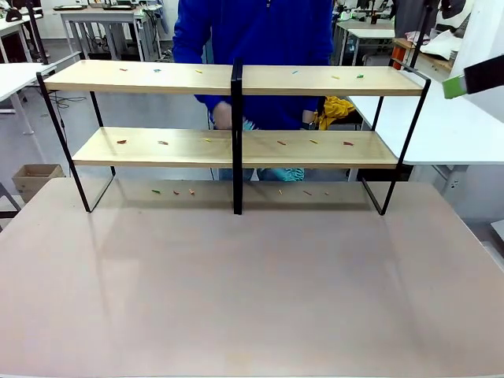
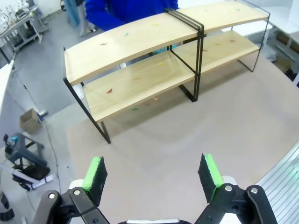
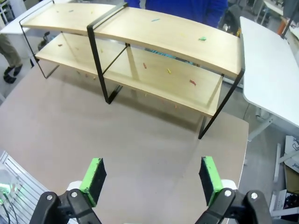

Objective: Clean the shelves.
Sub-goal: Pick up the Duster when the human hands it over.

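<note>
Light-wood shelves (image 1: 157,77) wait for cleaning, nothing yet touched.
Standing across the upper half of the front view, at the far edge of the table (image 1: 252,291), both boards carry small coloured scraps (image 1: 121,142). The left gripper (image 2: 152,164) and right gripper (image 3: 152,163) hover over the bare table, jaws spread wide and empty. The job looks barely begun; the next move calls for an arm to reach forward to a board and gather a scrap.

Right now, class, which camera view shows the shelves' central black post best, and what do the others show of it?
The front view: the central black post stands straight on, full height, from top board to table. Both wrist views look down on it slantwise, its top strap crossing that board.
</note>
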You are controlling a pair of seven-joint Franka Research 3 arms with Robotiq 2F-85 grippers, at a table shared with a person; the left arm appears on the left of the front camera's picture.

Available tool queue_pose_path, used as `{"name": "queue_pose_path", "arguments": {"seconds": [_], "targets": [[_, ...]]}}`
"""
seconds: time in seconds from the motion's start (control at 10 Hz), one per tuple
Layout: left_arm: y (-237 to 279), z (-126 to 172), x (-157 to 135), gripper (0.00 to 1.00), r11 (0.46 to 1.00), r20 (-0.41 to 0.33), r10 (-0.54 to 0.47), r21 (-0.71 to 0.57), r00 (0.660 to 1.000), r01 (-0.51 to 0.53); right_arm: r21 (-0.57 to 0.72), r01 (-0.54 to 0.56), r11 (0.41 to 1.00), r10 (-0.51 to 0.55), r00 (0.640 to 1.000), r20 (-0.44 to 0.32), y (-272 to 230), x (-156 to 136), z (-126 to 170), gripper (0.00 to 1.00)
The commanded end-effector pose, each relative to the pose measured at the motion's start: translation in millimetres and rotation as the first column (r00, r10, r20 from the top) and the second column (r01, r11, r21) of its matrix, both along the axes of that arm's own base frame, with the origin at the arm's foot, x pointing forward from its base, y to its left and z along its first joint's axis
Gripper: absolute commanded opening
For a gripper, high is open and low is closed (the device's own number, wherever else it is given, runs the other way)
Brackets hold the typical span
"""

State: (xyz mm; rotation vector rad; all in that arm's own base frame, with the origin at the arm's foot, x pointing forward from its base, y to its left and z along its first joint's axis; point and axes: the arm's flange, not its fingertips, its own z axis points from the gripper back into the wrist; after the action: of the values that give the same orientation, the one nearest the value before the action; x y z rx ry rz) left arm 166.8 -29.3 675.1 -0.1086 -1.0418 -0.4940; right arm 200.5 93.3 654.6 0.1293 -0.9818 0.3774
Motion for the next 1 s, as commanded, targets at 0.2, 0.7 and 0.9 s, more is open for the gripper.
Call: {"name": "queue_pose_path", "arguments": {"seconds": [0.2, 0.7, 0.9], "targets": [[-18.7, 12.2, 24.3, 1.00, 0.995, 0.017, -0.092, 0.051, 0.996, 0.091, -0.028, -0.064, 0.998, 0.064, 0.998, 0.003, 24.4, 13.1, 5.5, 1.00], [-32.9, 14.0, 38.1, 1.00, 0.990, 0.020, -0.139, -0.005, 0.990, 0.139, -0.029, -0.075, 0.997, 0.075, 0.997, -0.001, 29.3, 16.8, 6.0, 1.00], [-35.0, 14.1, 42.9, 1.00, 0.990, 0.029, -0.128, -0.050, 0.991, 0.130, -0.022, -0.087, 0.996, 0.088, 0.996, 0.007, 31.3, 17.9, 7.3, 1.00]]}}
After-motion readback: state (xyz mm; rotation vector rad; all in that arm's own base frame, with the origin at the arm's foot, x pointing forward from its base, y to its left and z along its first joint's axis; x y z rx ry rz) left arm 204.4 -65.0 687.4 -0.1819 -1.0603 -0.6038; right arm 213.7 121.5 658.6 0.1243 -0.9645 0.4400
